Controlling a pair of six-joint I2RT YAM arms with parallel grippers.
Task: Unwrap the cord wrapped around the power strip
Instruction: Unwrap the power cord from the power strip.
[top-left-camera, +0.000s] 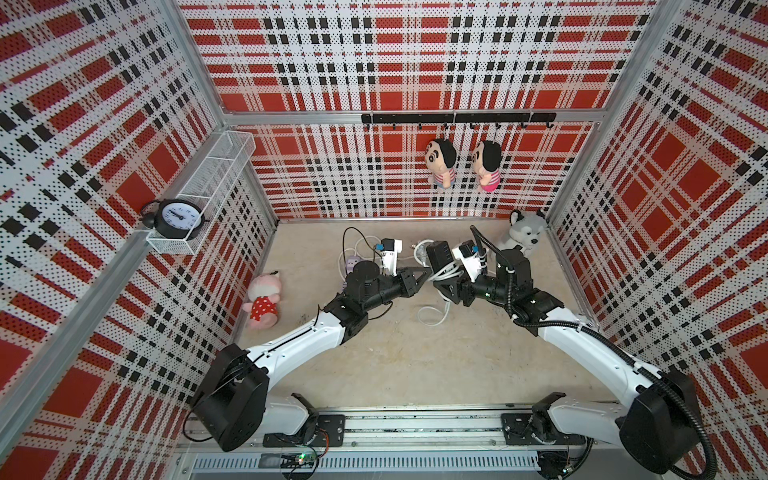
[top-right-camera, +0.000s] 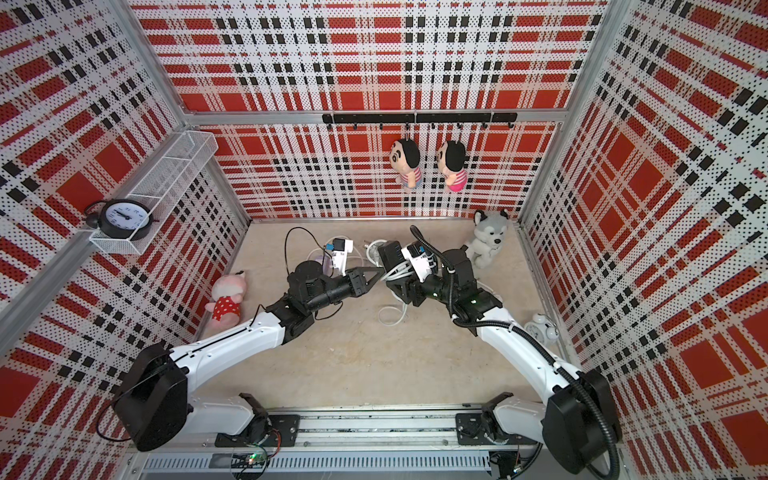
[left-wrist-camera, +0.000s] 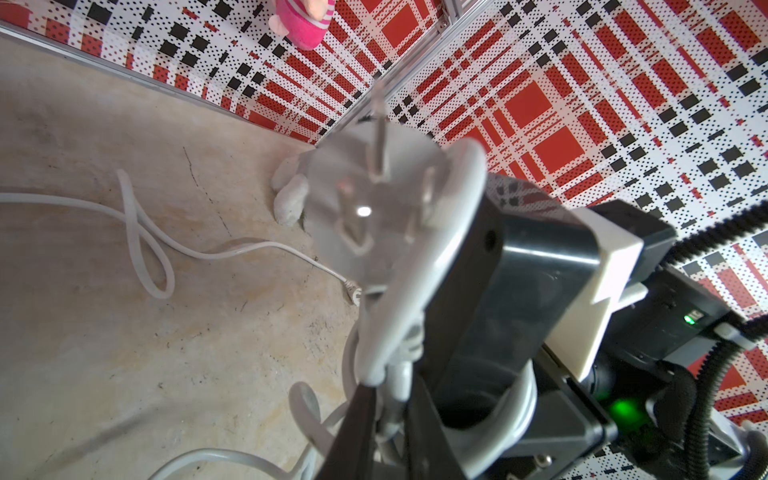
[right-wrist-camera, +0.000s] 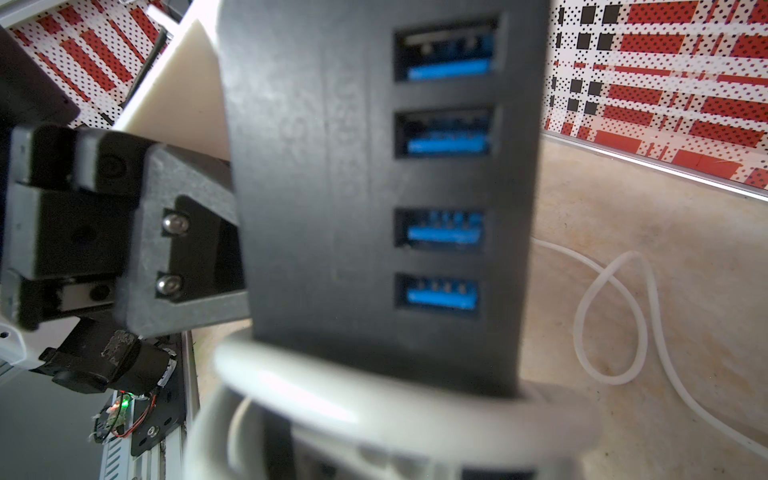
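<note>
The left gripper (top-left-camera: 428, 273) had its jaws pressed together on the white cord (left-wrist-camera: 397, 376). In the left wrist view its dark, tapering fingers (left-wrist-camera: 357, 432) pinched the ribbed sleeve just beside the plug (left-wrist-camera: 374, 208). The plug was a flat, round white disc with three metal prongs, blurred at close range.

The right gripper (top-left-camera: 444, 279) was clamped on the lower end of the power strip (top-left-camera: 440, 252), holding it above the floor. The strip was a matte black plastic block with a column of four blue-tongued USB ports facing the right wrist camera. Smooth, thick turns of cord ringed the strip just below the ports, and in both top views a loose loop of it lay curled on the floor (top-left-camera: 415, 365), a mottled beige, stone-like surface.

Farther out, a thinner white cable (left-wrist-camera: 141, 232) crossed over itself in a teardrop loop. A fluffy grey husky plush (top-left-camera: 525, 237) sat in the far corner.
</note>
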